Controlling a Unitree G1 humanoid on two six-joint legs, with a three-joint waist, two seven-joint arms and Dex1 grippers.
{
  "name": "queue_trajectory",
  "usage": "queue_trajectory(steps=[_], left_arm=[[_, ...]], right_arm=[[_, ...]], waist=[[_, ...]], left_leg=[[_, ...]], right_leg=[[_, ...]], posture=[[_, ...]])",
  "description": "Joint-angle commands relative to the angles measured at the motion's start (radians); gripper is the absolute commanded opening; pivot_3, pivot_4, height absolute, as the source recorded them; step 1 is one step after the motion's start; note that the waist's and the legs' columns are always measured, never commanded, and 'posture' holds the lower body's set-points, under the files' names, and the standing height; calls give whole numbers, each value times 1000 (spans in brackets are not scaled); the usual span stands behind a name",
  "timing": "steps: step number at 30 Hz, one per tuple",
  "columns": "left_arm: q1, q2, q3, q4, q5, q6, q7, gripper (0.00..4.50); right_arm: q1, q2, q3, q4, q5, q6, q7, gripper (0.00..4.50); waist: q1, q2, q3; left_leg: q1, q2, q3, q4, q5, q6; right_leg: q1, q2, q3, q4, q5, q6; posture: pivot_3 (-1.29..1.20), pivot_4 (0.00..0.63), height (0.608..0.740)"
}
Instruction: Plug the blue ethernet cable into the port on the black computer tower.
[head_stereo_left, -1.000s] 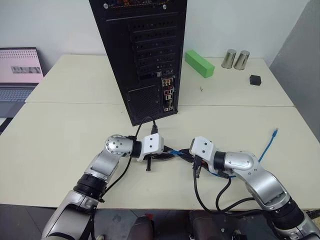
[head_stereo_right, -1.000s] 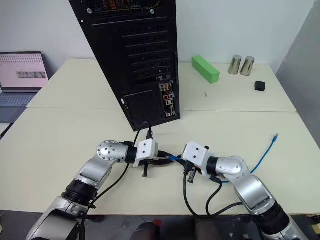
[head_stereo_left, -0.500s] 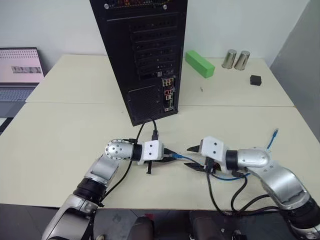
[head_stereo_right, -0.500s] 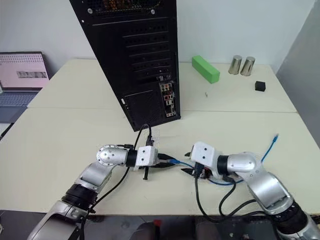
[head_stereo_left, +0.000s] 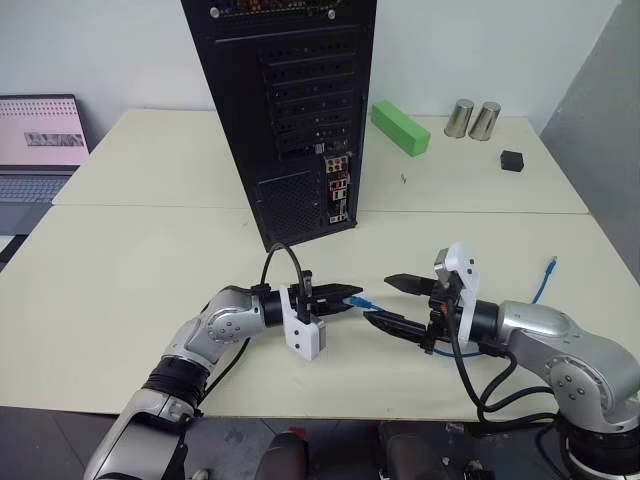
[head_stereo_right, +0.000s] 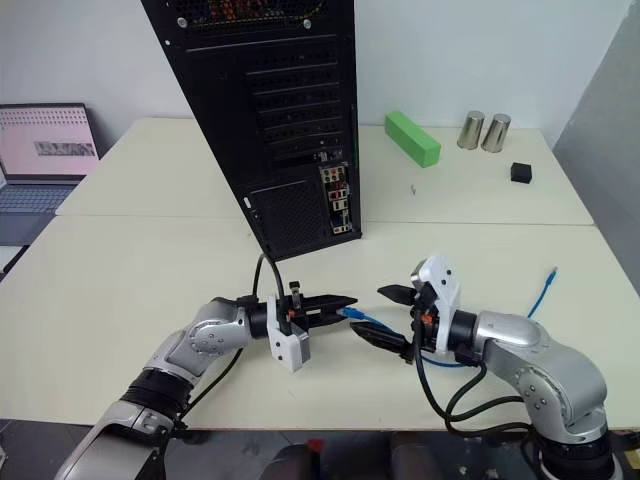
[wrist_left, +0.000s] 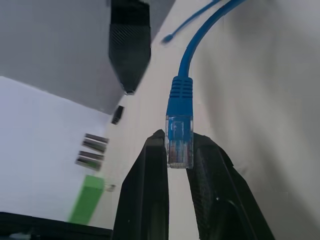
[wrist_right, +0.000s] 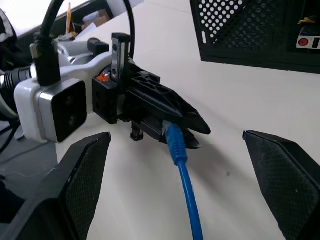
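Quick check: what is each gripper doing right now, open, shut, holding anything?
Left gripper: shut on the blue ethernet cable, at its clear plug.
Right gripper: jaws wide open, holding nothing.

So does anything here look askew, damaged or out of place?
Nothing stands out. The left tool pinches the clear plug of the blue ethernet cable cleanly, and the right tool stands open beside it. The black computer tower is upright, and its port strip looks intact.
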Motion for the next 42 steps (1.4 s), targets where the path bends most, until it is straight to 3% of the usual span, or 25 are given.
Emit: queue_trajectory(steps=[1,11,14,19,22,23,31,42], left_arm=[[-31,-3,23,11,60,-27,107,291],[-53,24,-1,26,113,-25,217,291],[-54,30,-7,22,117,-25,229,291],[-53,36,-13,11,120,-22,241,291],[-55,37,-13,10,121,-21,244,291],[-56,37,-13,10,122,-20,245,291],[-62,36,-15,11,127,-16,260,289],[-70,30,-16,18,158,-6,300,289]], right_arm=[[-12,32,16,5,36,1,-38,4500],[-21,56,61,40,44,-28,-69,4500],[-32,66,70,54,41,-38,-77,3975],[-42,76,80,69,38,-51,-88,2689],[-48,78,90,78,34,-58,-91,2184],[-50,78,93,81,33,-60,-92,1808],[-60,79,104,94,34,-68,-101,98],[-65,76,90,104,49,-64,-112,1]], waist=[[0,0,0],[-1,0,0],[-1,0,0],[-1,0,0],[-1,0,0],[-2,0,0],[-1,0,0],[-1,0,0]], left_leg=[[0,0,0,0,0,0],[0,0,0,0,0,0],[0,0,0,0,0,0],[0,0,0,0,0,0],[0,0,0,0,0,0],[0,0,0,0,0,0],[0,0,0,0,0,0],[0,0,0,0,0,0]], right_leg=[[0,0,0,0,0,0],[0,0,-1,0,0,0],[0,0,-1,0,0,0],[0,0,-1,0,0,0],[0,0,-1,0,0,0],[0,0,-1,0,0,0],[0,0,-1,0,0,0],[0,0,-1,0,0,0]], posture=[[0,150,740],[0,150,740],[0,150,740],[0,150,740],[0,150,740],[0,150,740],[0,150,740],[0,150,740]])
